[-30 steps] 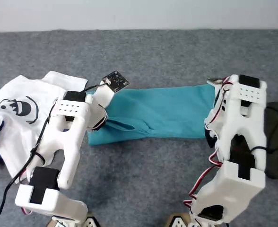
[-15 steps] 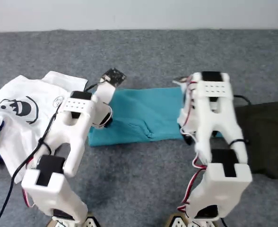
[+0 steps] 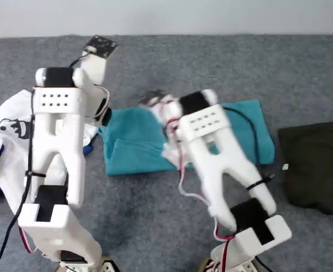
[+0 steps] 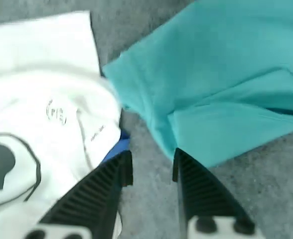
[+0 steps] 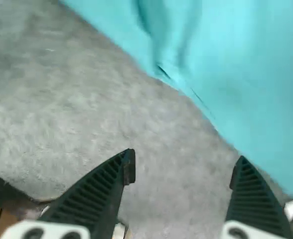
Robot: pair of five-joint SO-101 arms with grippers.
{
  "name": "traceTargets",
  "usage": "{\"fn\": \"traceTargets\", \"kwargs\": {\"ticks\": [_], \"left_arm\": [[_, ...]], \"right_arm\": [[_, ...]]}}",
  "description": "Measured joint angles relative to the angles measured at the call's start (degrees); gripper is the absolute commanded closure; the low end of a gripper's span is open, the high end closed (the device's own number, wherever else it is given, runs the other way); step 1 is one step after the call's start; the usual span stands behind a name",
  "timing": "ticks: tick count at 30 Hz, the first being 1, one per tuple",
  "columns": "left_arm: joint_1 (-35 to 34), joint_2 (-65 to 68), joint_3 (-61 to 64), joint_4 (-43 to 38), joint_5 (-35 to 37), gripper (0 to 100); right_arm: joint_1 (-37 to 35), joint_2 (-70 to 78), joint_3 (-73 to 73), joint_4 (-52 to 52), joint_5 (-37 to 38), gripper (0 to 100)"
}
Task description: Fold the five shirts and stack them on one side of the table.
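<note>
Teal shirt (image 3: pixel 132 144): lies mid grey surface (image 3: pixel 155 226), partly doubled over, creased along near edge. White shirt (image 3: pixel 2 153) w/ black print: sits just beside it on L side; blue fabric (image 4: pixel 114 147) peeks from under. Dark shirt (image 3: pixel 314 164): rests apart on R side. L gripper (image 4: pixel 151 162): hovers above teal/white border, fingers slightly apart, empty. R gripper (image 5: pixel 181 167): hangs over grey surface by teal edge, fingers wide apart, empty.

You get bright, even overhead light on the teal cotton shirt (image 3: pixel 133 139); the white plastic left arm (image 3: pixel 56 107) shadows the grey carpeted desk (image 3: pixel 302 68) faintly.
</note>
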Motion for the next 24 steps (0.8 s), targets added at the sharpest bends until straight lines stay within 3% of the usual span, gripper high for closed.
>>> {"fn": "traceTargets", "kwargs": {"ticks": [11, 24], "left_arm": [[-2.99, 0.62, 6.42, 0.7, 0.26, 86], [-2.99, 0.62, 6.95, 0.7, 0.26, 86]], "right_arm": [[-4.92, 6.42, -1.58, -8.35, -4.57, 70.0], [-2.73, 31.38, -22.59, -8.97, -4.66, 70.0]]}}
